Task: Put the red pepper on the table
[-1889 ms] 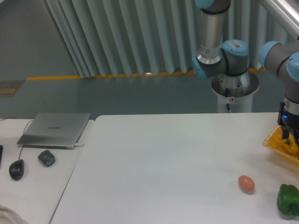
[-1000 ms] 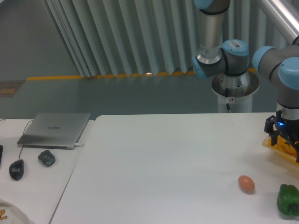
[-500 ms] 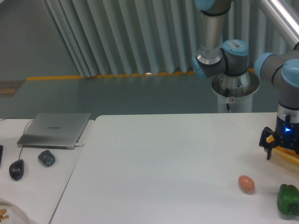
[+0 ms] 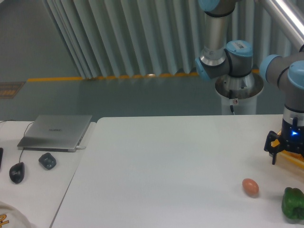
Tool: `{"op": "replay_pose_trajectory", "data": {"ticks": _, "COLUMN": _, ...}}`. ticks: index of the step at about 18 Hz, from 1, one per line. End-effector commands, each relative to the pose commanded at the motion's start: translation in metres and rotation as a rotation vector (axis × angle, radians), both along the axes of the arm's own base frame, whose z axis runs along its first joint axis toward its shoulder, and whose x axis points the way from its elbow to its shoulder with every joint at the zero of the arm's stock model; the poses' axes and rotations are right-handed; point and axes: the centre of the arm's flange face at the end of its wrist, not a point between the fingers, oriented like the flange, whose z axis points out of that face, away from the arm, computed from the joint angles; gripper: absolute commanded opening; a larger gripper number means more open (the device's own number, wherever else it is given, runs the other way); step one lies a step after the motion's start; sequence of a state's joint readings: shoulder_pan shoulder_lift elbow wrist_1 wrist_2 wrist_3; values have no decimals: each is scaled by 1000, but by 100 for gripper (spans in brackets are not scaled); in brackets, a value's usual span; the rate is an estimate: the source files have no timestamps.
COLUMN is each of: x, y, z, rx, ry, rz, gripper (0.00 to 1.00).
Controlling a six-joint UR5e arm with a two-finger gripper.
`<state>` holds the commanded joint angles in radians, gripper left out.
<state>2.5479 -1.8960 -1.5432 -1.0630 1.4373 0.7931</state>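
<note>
A laptop (image 4: 56,131) and mouse (image 4: 16,172) sat on the side desk, far left. On the table (image 4: 161,166), a brown egg (image 4: 250,186) lay near the front right, a green pepper (image 4: 292,203) at the front right corner. The gripper (image 4: 284,151) hung at the right edge over something yellow (image 4: 290,160). The red pepper wasn't visible anywhere, so its direction from the fingers couldn't be judged. One dark finger (image 4: 272,153) showed; the fingers were apart.

The end effector (image 4: 281,151) hangs over the table (image 4: 166,166) beside a yellow tray (image 4: 293,158).
</note>
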Motion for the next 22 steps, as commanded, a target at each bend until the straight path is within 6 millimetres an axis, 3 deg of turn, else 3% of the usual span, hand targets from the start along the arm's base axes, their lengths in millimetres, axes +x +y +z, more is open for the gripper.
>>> {"op": "replay_pose_trajectory", "data": {"ticks": 12, "x": 1, "y": 4, "z": 7, "rx": 9, "ry": 14, "rz": -14, "gripper": 100}}
{"op": "replay_pose_trajectory", "data": {"ticks": 16, "x": 9, "y": 15, "z": 4, "rx": 11, "ry": 29, "rz": -82, "gripper": 100}}
{"op": "replay_pose_trajectory", "data": {"ticks": 22, "x": 7, "y": 7, "z": 6, "rx": -35, "ry": 71, "rz": -168, "gripper": 100}}
